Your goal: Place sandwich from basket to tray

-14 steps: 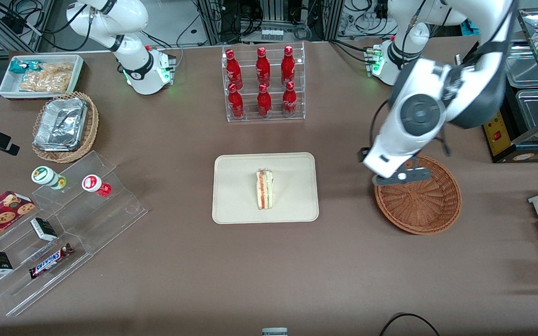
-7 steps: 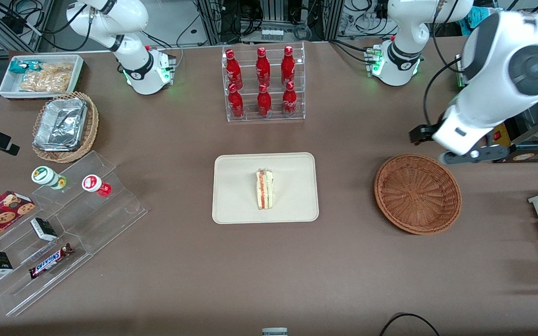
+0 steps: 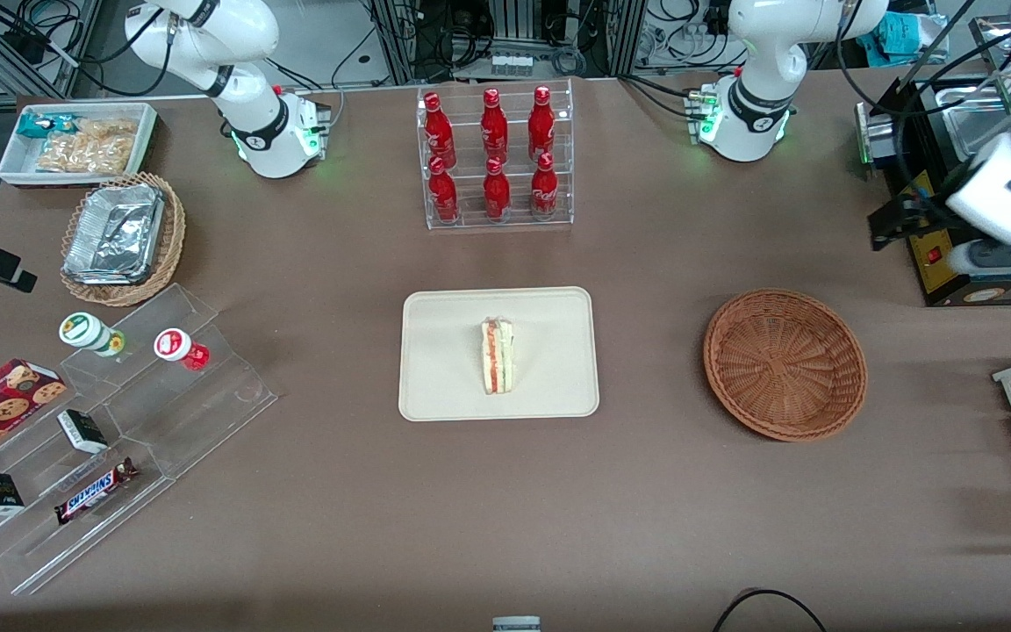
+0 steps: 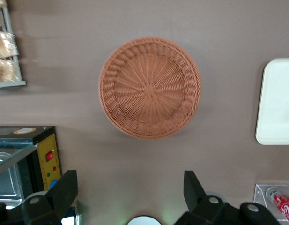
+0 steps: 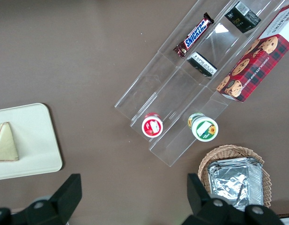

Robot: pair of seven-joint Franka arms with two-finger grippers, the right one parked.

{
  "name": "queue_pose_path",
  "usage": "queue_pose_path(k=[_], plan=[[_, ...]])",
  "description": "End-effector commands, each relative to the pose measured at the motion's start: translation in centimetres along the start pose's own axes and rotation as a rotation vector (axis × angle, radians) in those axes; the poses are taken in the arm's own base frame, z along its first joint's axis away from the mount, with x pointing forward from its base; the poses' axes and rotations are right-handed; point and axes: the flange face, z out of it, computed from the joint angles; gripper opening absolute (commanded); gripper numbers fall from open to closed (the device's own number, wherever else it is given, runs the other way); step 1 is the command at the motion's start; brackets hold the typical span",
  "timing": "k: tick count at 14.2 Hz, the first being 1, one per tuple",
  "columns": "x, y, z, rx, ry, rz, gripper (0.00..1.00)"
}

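1. Front view: the hand (image 3: 979,254) hangs high at the working arm's end of the bench (image 3: 646,509), over a black box with a yellow panel (image 3: 931,246) at the bench edge, farther from the camera than the basket (image 3: 785,364) and well apart from it. It touches nothing and nothing shows in its grasp. Half a second ago it hung just past the basket's rim; a second ago it was over the basket itself. Since then it has drawn off sideways and upward, while the sandwich, the basket and the tray have not shifted.

2. Same view: the sandwich (image 3: 498,355) lies near the middle of the tray (image 3: 435,386), a pale bread wedge with red and green filling stripes along its cut edge. The tray is flat, smooth and cream-beige, with rounded corners and a low rim. The basket is a round shallow bowl of reddish-brown woven wicker with nothing in it, lying beside the tray toward the working arm's end.

3. Left wrist view: both dark fingers (image 4: 64,192) of the hand (image 4: 130,190) stand wide apart with only bare brown bench between them. The basket (image 4: 150,87) shows from above, its weave fanning out from the centre. A rounded edge of the tray (image 4: 275,103) shows too.

4. Right wrist view: the sandwich (image 5: 4,143) rests on the tray (image 5: 39,140).
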Motion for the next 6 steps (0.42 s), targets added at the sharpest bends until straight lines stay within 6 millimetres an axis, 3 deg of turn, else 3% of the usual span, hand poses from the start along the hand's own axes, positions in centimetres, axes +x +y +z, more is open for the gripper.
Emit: queue_pose_path(k=[1,6], plan=[[0.04,-1.3,-0.88,-0.026,0.003,-0.011,1.0],[-0.05,-1.53,-0.9,-0.081,-0.002,-0.025,1.0]])
